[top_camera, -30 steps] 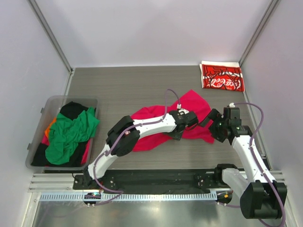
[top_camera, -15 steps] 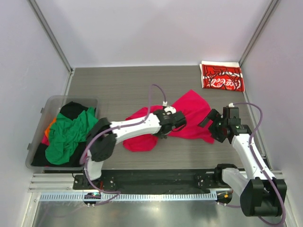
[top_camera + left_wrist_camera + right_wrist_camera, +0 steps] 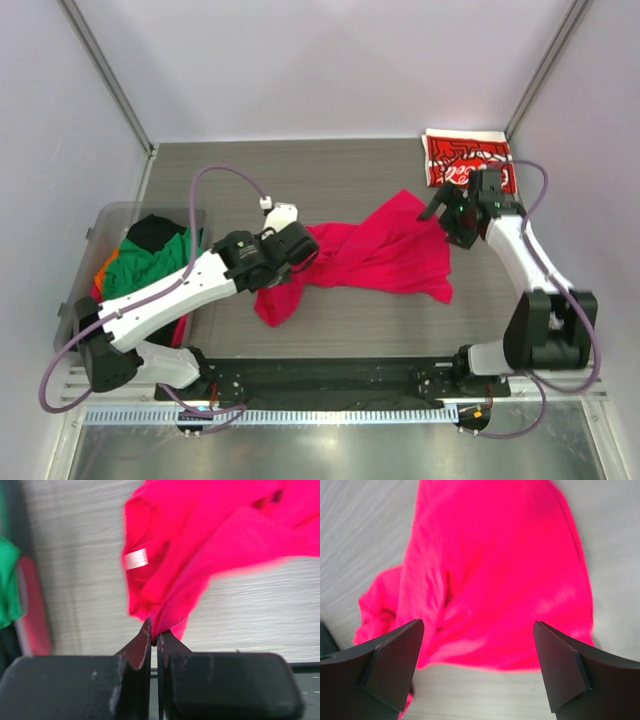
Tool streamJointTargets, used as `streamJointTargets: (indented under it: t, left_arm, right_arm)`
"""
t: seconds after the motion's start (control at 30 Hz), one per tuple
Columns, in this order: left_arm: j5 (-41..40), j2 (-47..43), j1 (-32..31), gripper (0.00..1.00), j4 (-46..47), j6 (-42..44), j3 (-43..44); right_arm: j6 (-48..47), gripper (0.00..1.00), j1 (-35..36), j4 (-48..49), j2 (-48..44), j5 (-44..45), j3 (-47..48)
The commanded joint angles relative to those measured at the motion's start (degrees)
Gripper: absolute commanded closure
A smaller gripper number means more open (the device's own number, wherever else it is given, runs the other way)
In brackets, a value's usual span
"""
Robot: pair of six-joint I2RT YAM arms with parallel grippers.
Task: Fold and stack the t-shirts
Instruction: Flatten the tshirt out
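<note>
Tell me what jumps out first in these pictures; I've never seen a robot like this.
The crimson-pink t-shirt sprawls crumpled across the middle of the table, one end pinched in the shut left end effector. The right end effector hangs wide open above its other side. A folded red Coca-Cola shirt lies in the far right corner; a clear bin at the left holds a heap topped by a green tee.

Bright, even light leaves only faint shadows, though both my wrist views blur the oversaturated crimson-pink t-shirt (image 3: 210, 540).

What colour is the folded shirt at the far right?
Folded shirt: red with white print; top external view.
</note>
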Motion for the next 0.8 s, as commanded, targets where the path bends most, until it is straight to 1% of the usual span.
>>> streamJointTargets:
  t: [0.0,0.03,0.07,0.1,0.17,0.2,0.23,0.27,0.3,0.33,0.37,0.4,0.43,0.5,0.57,0.77]
  left_arm:
    - [-2.8,-5.0,1.8,1.0,-2.3,-2.1,-4.3]
    - [-2.8,-6.1,2.2,1.0,-2.5,-2.2,-5.0]
    - [-2.8,-8.1,2.7,1.0,-2.5,-2.2,-5.7]
    - [-2.8,-9.1,3.1,1.0,-2.5,-2.2,-7.0]
    - [-2.7,-11.3,4.6,1.0,-2.3,-1.5,-8.1]
    - [-2.5,-11.9,5.0,1.0,-2.1,-1.3,-9.0]
    - [-2.2,-12.3,5.6,1.0,-1.8,-0.9,-9.3]
    - [-2.0,-12.6,6.7,1.0,-1.6,-0.3,-9.8]
    - [-1.8,-13.4,7.0,1.0,-1.4,-0.1,-10.6]
    - [-1.7,-13.7,7.4,1.0,-0.8,0.2,-11.0]
    - [-1.6,-14.0,8.0,1.0,-0.6,0.7,-11.4]
    - [-1.5,-14.5,8.4,1.0,-0.4,1.0,-12.1]
    - [-1.4,-14.7,8.7,1.0,0.0,1.2,-12.5]
    - [-0.9,-15.3,9.7,1.0,0.4,2.0,-13.4]
    - [-0.4,-15.6,10.6,1.0,1.1,2.3,-14.3]
    - [1.0,-16.4,11.6,1.0,3.0,3.1,-16.1]
  right_arm:
    - [-4.3,0.04,1.4,2.6,9.9,-0.7,11.0]
    - [-4.8,0.06,1.4,2.6,12.1,0.3,13.5]
    - [-5.6,0.08,3.0,2.6,14.3,1.0,16.2]
    - [-6.1,0.09,3.9,2.0,19.3,1.9,21.7]
    - [-6.4,0.17,4.8,0.0,25.1,4.5,28.5]
    - [-7.1,0.19,5.2,-2.7,30.7,5.7,35.7]
    - [-7.6,0.23,6.6,-4.2,34.0,8.2,39.5]
    - [-8.0,0.24,7.3,-5.5,36.8,10.3,43.1]
    - [-9.4,0.25,8.2,-7.9,39.3,11.8,50.0]
    - [-9.9,0.25,9.6,-9.4,45.0,12.9,53.4]
    - [-10.6,0.25,10.4,-10.8,47.3,15.5,56.7]
    - [-11.2,0.25,10.8,-12.9,50.1,16.3,62.4]
    - [-11.8,0.26,11.2,-13.8,54.1,17.0,64.7]
    - [-12.1,0.25,11.5,-15.4,57.5,18.0,69.7]
    - [-12.5,0.26,11.6,-15.9,60.8,19.7,71.7]
    - [-15.2,0.26,12.7,-16.6,66.3,23.4,75.6]
